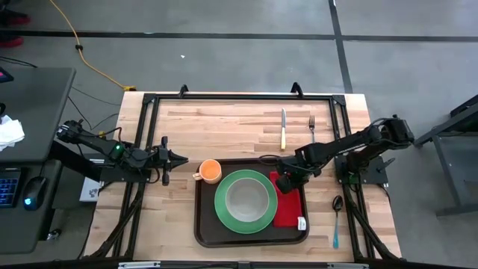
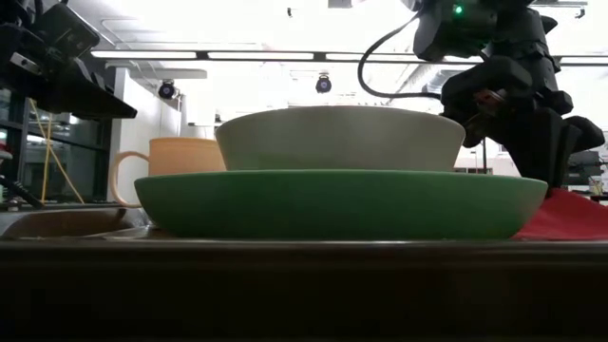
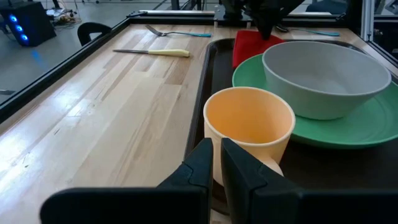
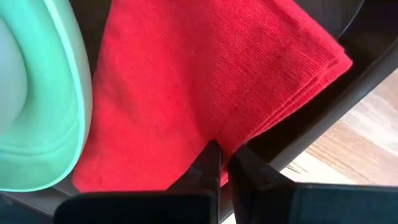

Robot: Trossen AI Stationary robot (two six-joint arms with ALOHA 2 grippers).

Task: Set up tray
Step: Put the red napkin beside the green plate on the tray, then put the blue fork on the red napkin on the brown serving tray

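Right gripper (image 4: 222,152) pinched shut on the far part of the napkin (image 4: 205,74), over the right strip of the tray (image 1: 200,224). Step in hand, most likely: laying or straightening the napkin inside the tray, beside the plate (image 1: 224,213). Next move probably calls for letting the cloth go flat between plate and right rim, then lifting straight up without dragging a fold along.

Tray directly under this gripper, in the middle of the table's near half. Plate with the bowl (image 1: 246,200) at the tray's centre, touching the napkin's left edge. Cup (image 1: 210,171) at the tray's far left corner. Knife (image 1: 283,128) and fork (image 1: 311,127) beyond the tray's far rim, spoon (image 1: 337,217) right of it, all outside the tray. Left gripper (image 1: 181,158) just left of the cup, waiting.
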